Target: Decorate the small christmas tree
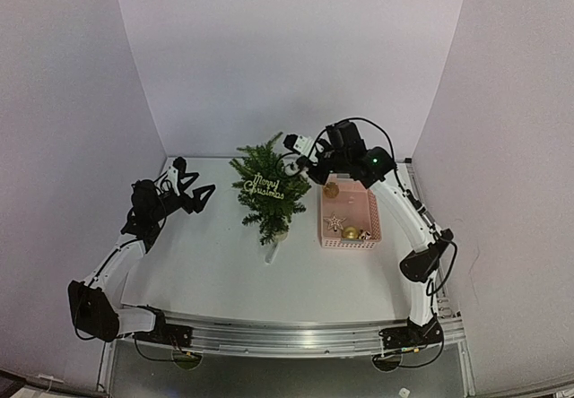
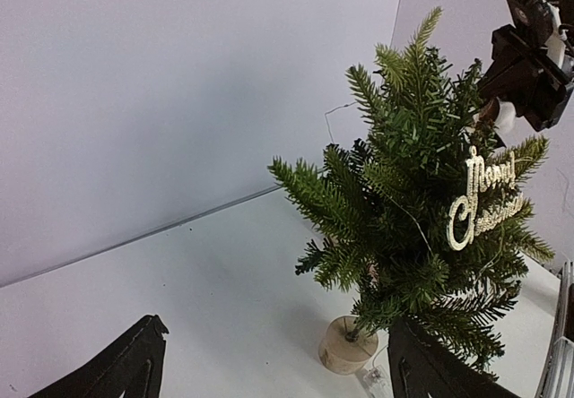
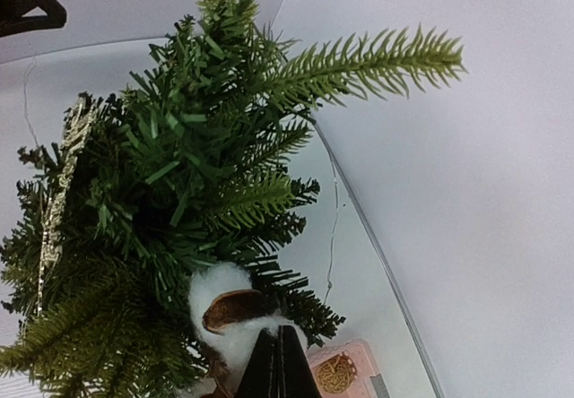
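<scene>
The small christmas tree (image 1: 269,196) stands mid-table on a pale round pot (image 2: 348,344), with a gold "Merry Christmas" sign (image 1: 263,184) hanging on its front. My right gripper (image 1: 314,174) is at the tree's upper right side. In the right wrist view its fingertips (image 3: 278,337) are shut on a white cotton boll ornament (image 3: 213,292) with a brown husk, which is pressed against the tree's branches (image 3: 179,165). My left gripper (image 1: 197,177) is open and empty to the left of the tree. In its own view (image 2: 278,371) its jaws are wide apart and frame the pot.
A pink basket (image 1: 375,211) sits right of the tree. It holds a star ornament (image 1: 335,222) and gold balls (image 1: 351,233). A thin light wire and its small clear pack (image 2: 372,380) lie by the pot. White walls enclose the table at the back and sides.
</scene>
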`<control>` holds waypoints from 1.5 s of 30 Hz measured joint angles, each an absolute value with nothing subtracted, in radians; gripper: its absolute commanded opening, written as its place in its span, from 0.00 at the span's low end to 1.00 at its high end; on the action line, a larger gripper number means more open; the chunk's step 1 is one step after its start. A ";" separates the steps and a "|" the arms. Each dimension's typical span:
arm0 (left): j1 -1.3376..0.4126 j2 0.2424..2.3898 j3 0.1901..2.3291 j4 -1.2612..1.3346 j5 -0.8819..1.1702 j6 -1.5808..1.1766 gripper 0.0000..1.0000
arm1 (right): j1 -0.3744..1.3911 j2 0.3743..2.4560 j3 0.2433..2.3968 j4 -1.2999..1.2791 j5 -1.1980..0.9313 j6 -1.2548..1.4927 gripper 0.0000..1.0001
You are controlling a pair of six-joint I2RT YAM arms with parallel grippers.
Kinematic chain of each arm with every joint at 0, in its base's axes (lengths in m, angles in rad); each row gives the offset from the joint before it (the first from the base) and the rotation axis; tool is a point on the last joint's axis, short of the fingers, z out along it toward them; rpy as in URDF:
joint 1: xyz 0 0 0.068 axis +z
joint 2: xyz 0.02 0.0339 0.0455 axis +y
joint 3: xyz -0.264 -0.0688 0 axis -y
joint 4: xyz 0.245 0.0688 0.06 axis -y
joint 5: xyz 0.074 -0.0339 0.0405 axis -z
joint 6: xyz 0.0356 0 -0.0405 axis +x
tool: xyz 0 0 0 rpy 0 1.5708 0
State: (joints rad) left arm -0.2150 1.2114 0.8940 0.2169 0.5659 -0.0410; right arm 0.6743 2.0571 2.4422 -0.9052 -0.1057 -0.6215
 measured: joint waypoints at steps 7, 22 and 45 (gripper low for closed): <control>-0.215 1.211 0.894 0.217 0.565 -0.032 0.86 | 0.674 2.057 2.365 -0.814 -0.112 -0.587 0.00; -0.215 1.211 0.894 0.217 0.566 -0.026 0.86 | 0.674 2.023 2.294 -0.748 -0.106 -0.522 0.10; -0.215 1.211 0.894 0.217 0.566 -0.026 0.86 | 0.675 1.997 2.450 -0.674 -0.021 -0.372 0.63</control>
